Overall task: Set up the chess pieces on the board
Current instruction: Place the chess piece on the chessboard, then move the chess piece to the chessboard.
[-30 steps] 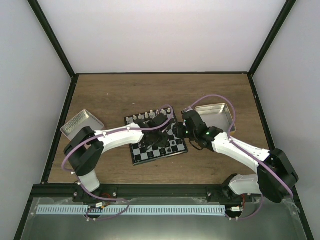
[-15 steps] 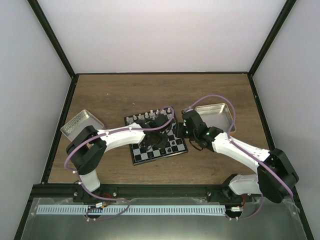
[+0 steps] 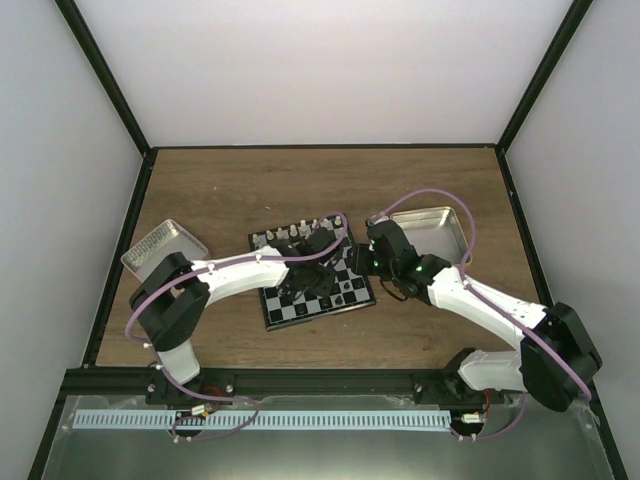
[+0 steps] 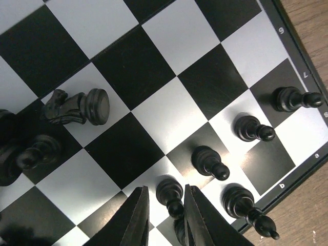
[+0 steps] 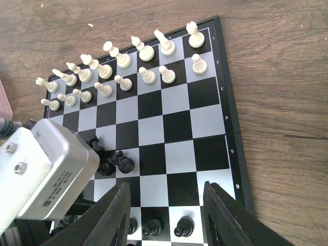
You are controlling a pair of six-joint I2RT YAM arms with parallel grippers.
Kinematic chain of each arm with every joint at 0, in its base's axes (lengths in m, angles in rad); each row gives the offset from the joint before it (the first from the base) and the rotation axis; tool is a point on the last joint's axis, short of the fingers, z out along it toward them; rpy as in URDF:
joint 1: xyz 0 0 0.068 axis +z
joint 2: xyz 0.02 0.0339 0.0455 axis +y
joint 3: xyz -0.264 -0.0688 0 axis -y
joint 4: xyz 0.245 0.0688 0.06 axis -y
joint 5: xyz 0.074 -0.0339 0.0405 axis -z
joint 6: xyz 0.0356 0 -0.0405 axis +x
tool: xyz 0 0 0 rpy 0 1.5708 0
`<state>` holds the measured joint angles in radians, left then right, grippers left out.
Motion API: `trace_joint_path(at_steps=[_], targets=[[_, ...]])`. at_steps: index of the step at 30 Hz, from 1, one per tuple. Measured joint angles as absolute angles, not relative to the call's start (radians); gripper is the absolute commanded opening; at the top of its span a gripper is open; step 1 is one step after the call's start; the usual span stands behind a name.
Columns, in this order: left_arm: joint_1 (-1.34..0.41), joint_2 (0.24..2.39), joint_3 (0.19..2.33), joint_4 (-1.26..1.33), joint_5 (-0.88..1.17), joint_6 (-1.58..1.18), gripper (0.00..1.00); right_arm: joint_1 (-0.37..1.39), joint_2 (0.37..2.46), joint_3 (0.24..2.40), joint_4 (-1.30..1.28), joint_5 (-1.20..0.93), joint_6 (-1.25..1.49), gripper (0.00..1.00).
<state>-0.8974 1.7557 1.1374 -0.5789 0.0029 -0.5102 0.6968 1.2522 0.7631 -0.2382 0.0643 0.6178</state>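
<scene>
Four black pawns (image 4: pixel 251 128) stand in a row one square in from the edge of the board (image 4: pixel 169 115). The end pawn (image 4: pixel 170 193) is between the fingers of the left gripper (image 4: pixel 165 202). The jaws are a little apart and a thin gap shows on one side, so it seems the pawn is free and not squeezed, probably because it stands upright on its own square. One more black piece (image 4: pixel 241 202) stands on the edge row behind them. Toward the board's middle a black knight (image 4: pixel 77 107) lies on its side. Next to it is a small heap of black pieces (image 4: pixel 23 154), cut by the frame, so I cannot count them. At the board's far side the white pieces (image 5: pixel 166 47) fill two rows. The right gripper (image 5: pixel 169 215) hovers above the board, partly open with nothing in it, perhaps to keep out of the way. Left of the board lies the left tin (image 3: pixel 165 248) and right of it the right tin (image 3: pixel 440 222), partly covered by the arm.
</scene>
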Motion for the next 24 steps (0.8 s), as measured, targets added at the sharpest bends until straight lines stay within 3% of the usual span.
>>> trace_joint_path(at_steps=[12, 24], targets=[[-0.884, 1.670, 1.122, -0.595, -0.072, -0.519, 0.27, 0.696, 1.250, 0.763, -0.236, 0.044, 0.604, 0.43], [-0.675, 1.283, 0.857, -0.483, -0.157, -0.647, 0.38, 0.713, 1.361, 0.789, -0.171, -0.168, 0.483, 0.50]])
